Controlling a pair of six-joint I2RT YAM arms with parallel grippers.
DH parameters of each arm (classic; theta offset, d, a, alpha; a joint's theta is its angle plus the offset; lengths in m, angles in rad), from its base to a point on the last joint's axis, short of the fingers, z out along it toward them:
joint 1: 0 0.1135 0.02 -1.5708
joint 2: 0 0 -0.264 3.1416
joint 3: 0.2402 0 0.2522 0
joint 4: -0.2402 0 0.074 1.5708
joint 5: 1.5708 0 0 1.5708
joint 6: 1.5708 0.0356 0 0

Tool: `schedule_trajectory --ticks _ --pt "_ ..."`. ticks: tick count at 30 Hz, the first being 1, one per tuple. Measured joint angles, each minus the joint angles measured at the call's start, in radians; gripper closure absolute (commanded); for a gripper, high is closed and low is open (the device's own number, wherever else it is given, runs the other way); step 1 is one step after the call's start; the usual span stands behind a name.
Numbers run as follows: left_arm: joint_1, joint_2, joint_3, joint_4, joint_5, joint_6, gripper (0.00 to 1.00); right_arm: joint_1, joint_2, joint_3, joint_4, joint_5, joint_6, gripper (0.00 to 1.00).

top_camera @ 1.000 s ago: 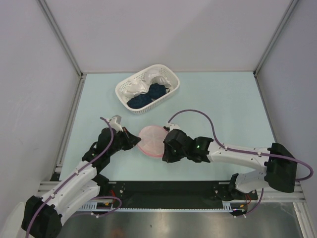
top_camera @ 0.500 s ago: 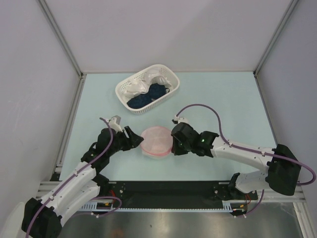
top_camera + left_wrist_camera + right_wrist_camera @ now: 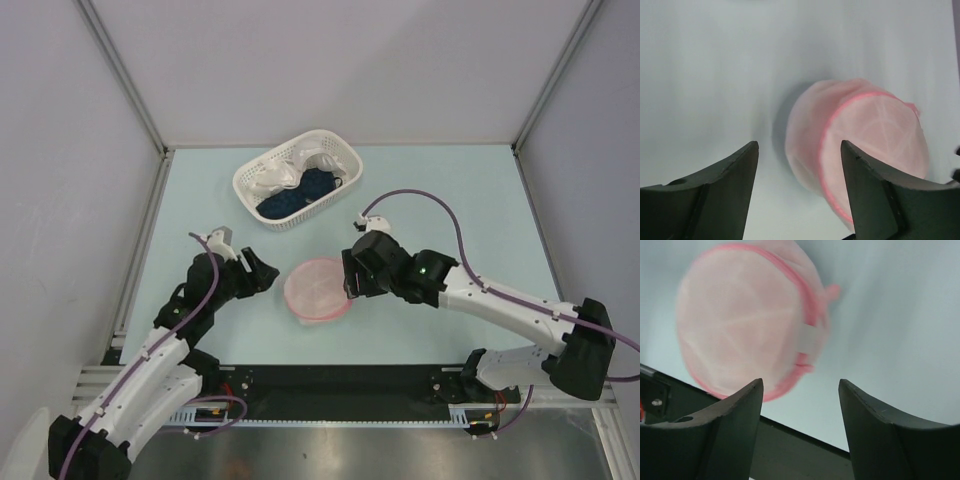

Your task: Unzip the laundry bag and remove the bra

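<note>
top external shows the laundry bag (image 3: 318,289) lying on the table (image 3: 450,200) between both arms. left gripper (image 3: 264,274) and right gripper (image 3: 349,284) are spread wide, holding nothing. the bag looks soft, light and squishy; best to pinch its little pink tab (image 3: 832,290).

The table (image 3: 450,200) has a flat top of pale mint-green colour, closed by grey walls on three sides. Two things lie directly on it. The laundry bag (image 3: 318,289), a small round pouch of translucent pinkish-white mesh with pink zip edging, rests near the front edge, about in the middle. A white lattice plastic basket (image 3: 322,206) stands farther back, slightly left, well apart from the pouch.
</note>
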Motion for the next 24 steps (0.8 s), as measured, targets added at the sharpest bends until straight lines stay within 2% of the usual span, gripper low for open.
schedule_trajectory --ticks 7,12,18,24 --pt "0.135 0.032 0.136 -0.101 0.002 0.095 0.21 0.058 -0.048 0.16 -0.041 0.058 -0.022 0.32" --pt "0.18 0.068 0.247 -0.147 0.011 0.175 0.19 0.095 -0.018 0.21 0.002 0.042 -0.039 0.36" --pt "0.197 0.085 0.284 -0.193 -0.045 0.274 0.17 0.168 0.222 0.287 0.09 -0.034 -0.042 0.39" --pt "0.202 0.063 0.28 -0.216 -0.065 0.293 0.14 0.22 0.484 0.425 0.091 -0.058 -0.044 0.41"
